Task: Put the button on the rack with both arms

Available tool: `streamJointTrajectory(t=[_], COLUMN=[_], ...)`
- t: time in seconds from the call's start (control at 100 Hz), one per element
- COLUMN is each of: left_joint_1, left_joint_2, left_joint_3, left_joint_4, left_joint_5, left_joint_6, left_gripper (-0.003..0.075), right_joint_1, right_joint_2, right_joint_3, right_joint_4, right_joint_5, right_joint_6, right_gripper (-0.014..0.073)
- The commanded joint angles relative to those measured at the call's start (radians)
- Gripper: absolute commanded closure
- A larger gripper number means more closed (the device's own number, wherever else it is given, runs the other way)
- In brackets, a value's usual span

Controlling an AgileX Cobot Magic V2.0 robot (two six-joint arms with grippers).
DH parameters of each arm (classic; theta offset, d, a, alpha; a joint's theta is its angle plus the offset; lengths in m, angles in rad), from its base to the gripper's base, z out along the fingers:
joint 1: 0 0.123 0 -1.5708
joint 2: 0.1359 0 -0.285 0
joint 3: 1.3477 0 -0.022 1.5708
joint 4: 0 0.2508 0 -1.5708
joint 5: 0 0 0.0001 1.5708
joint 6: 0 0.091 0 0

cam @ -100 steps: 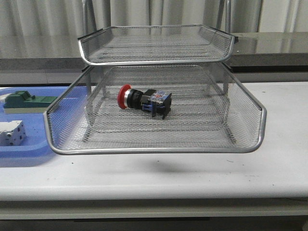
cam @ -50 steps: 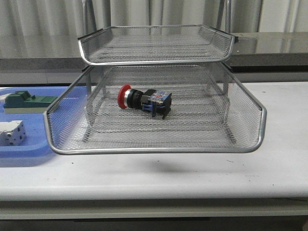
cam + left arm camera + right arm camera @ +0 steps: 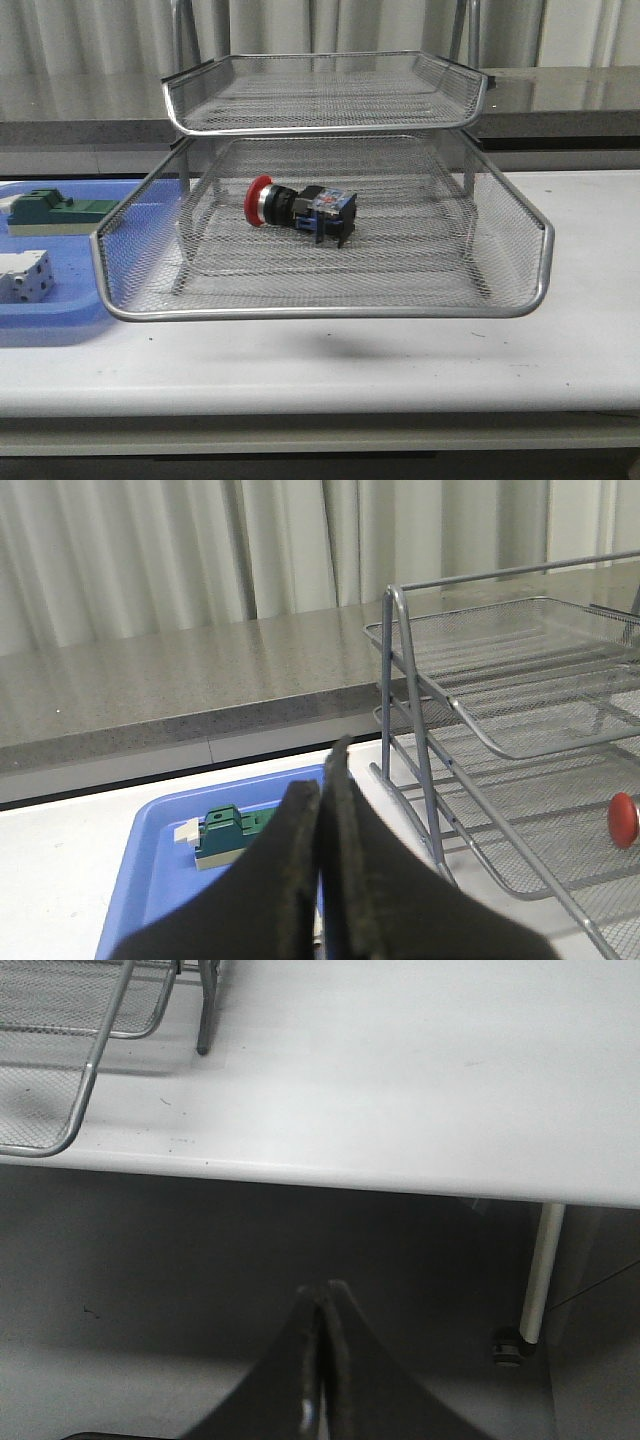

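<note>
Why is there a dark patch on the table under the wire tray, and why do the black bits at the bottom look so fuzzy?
Front view: the pulled-out tray of the rack casts a soft shadow on the table. Left wrist view: the shut left gripper sits too close to the lens, so it blurs; the button is sharper. Right wrist view: the right gripper blurs likewise.

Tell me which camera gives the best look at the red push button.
The front view: the button lies on its side in full sight on the pulled-out tray of the rack, red cap to the left, contact block to the right. The left wrist view catches only its red cap through the mesh. The right wrist view shows none of it.
</note>
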Motion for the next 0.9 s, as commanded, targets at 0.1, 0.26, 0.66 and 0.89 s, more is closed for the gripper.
streamJointTrajectory(t=[0.1, 0.26, 0.66, 0.89], left_joint_1=[0.001, 0.001, 0.001, 0.001], left_joint_2=[0.010, 0.010, 0.010, 0.010], left_joint_3=[-0.029, -0.029, -0.029, -0.029], left_joint_4=[-0.009, -0.009, -0.009, -0.009], left_joint_5=[-0.082, -0.082, -0.082, -0.082], left_joint_6=[-0.009, -0.009, -0.009, -0.009], left_gripper=[0.0741, 0.0741, 0.0741, 0.0741], right_joint_1=[-0.002, -0.002, -0.002, -0.002], right_joint_2=[0.014, 0.014, 0.218, 0.425], right_joint_3=[-0.033, -0.031, -0.031, -0.031], right_joint_4=[-0.014, 0.004, 0.245, 0.413], right_joint_5=[-0.076, -0.135, -0.264, -0.356], right_joint_6=[0.000, 0.000, -0.088, -0.264], right_gripper=[0.0662, 0.0662, 0.0660, 0.0660])
